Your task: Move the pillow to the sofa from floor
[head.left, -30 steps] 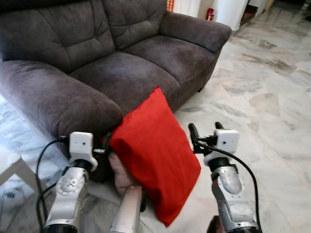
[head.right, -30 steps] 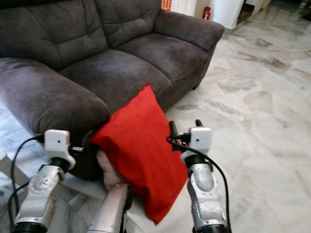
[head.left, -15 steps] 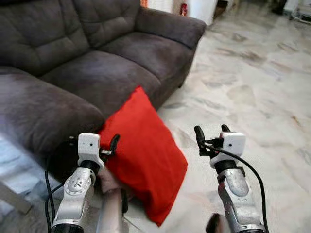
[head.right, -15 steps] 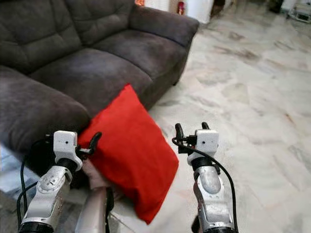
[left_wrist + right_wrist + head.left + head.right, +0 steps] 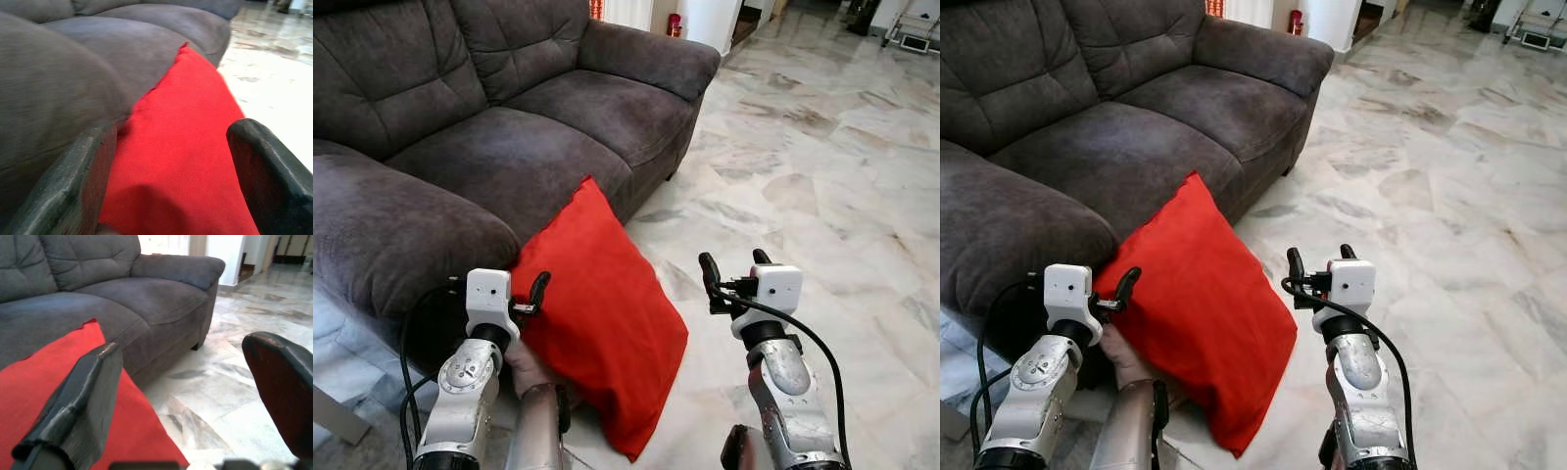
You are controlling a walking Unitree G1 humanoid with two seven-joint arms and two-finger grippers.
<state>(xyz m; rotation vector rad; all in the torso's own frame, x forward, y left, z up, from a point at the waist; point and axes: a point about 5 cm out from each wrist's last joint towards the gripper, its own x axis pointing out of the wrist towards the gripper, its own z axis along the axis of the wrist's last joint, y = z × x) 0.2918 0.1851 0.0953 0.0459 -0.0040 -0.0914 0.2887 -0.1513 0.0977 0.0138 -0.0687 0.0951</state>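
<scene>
Pillow (image 5: 602,313) is leaning on edge against the sofa (image 5: 509,147) front, lower corner on the floor, long axis tilting up toward the seat. Approach is underway: left gripper (image 5: 524,294) and right gripper (image 5: 732,279), both spread and empty, are flanking it. Next likely: squeeze inward.

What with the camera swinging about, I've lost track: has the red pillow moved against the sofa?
No: the pillow still leans on the sofa front, corner at the same seat cushion; only the camera shifted.
</scene>
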